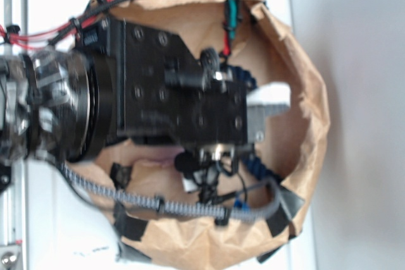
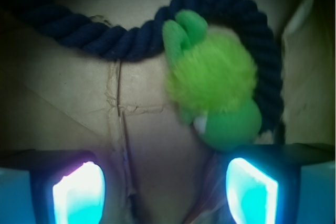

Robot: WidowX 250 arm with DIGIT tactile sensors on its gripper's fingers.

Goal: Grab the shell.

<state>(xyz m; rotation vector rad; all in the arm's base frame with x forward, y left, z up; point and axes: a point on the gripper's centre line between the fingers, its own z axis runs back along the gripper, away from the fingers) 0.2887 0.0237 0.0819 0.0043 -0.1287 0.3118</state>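
Shell: not visible in either view. Nothing orange-tan or spiral shows; the robot's body hides much of the floor of the brown crumpled-paper bowl (image 1: 304, 67) in the exterior view, so its place cannot be told.

Gripper (image 2: 165, 190) hangs low inside the bowl. Wrist view shows both fingertips (image 2: 79, 192) at the bottom edge, glowing pale blue, standing wide apart with only bare paper between them. Jaws released, holding nothing.

Fuzzy lime-green plush toy (image 2: 215, 90) lies ahead of the gripper, right of centre, its smooth green end near the right fingertip. Thick navy-blue twisted rope (image 2: 105, 35) runs along the far side and loops around the toy, touching it. Paper crease runs down the floor left of the toy.

Exterior view: black arm block (image 1: 171, 86) fills the bowl's middle; a white finger part (image 1: 269, 96) points to the bowl's right wall.

Progress, as judged: grasp not begun. Left to do: find the shell, line up over it, close, lift. Toy and rope crowd the area ahead; a wrong pick is the risk.
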